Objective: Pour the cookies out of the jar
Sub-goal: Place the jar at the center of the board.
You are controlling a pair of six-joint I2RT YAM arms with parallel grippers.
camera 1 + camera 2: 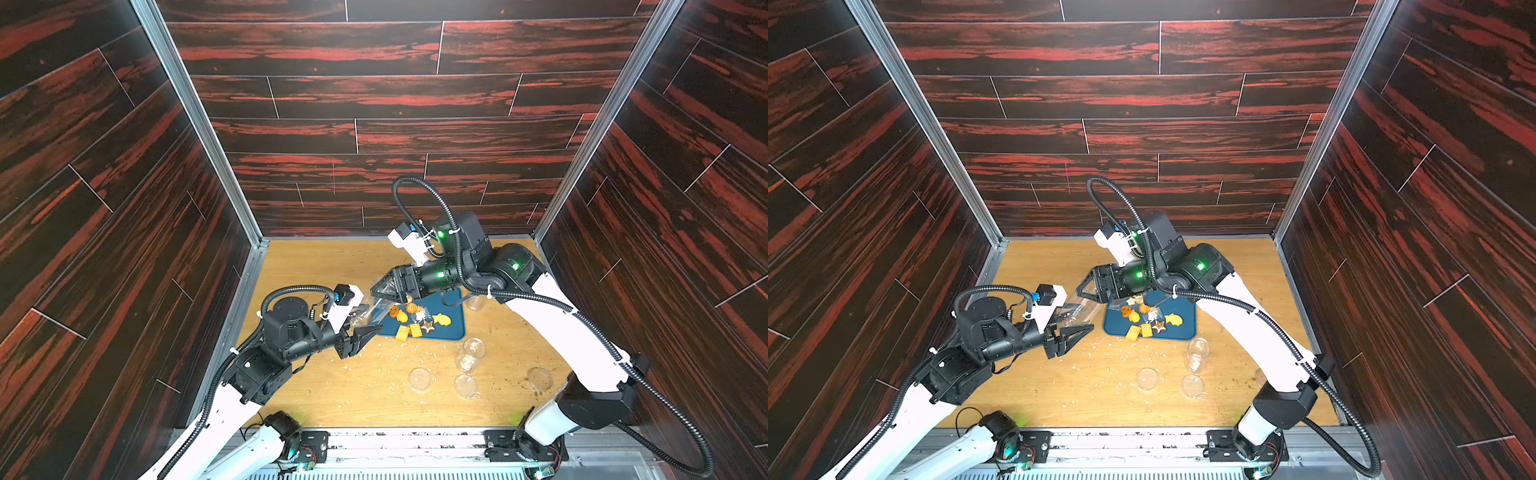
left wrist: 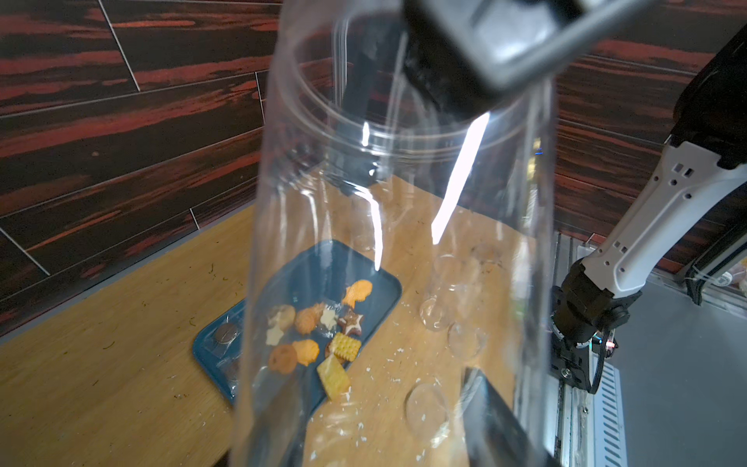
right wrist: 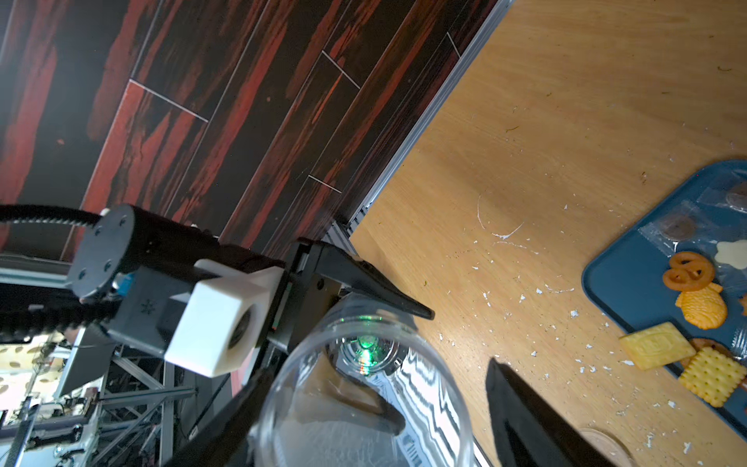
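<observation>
Your left pincer (image 1: 370,334) clamps the empty-looking jar (image 1: 368,311), its long axis running straight toward your right pincer (image 1: 380,286), which straddles the far end, jaws not closed; cookies (image 1: 413,308) lie on the tray (image 1: 453,328) just beside

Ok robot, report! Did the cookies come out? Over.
Left gripper shut on jar. Right gripper open around it. Cookies out on blue tray, jar looks empty. Spare jar nearby, not in the way.

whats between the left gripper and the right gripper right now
The clear jar, tilted, spans the gap from the left gripper to the right gripper. It shows in both top views, and the right wrist view looks along it.
</observation>
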